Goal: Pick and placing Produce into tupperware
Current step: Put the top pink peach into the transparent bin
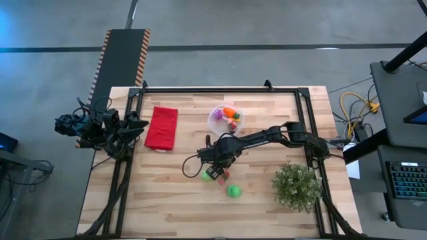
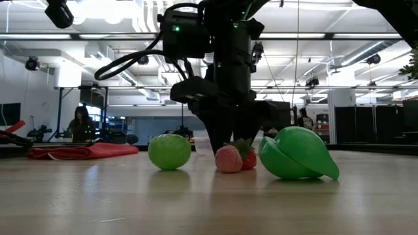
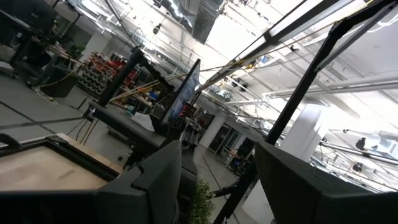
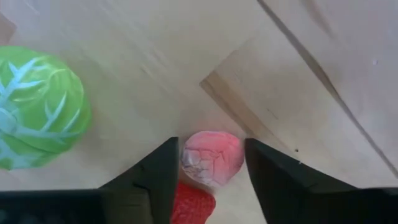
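Light comes from overhead ceiling fixtures [image 2: 124, 10], which blow out to white glare in the low view and again across the left wrist view. The tabletop [image 1: 167, 193] is evenly and brightly lit from above, with only soft shadows; a faint one lies under the right arm. In the low view the right hand [image 2: 230, 140] shows as a dark backlit shape, and the near tabletop is blurred. In the right wrist view the fingers [image 4: 155, 180] are dark and soft-edged, and the pink piece [image 4: 211, 157] between them is slightly out of focus.
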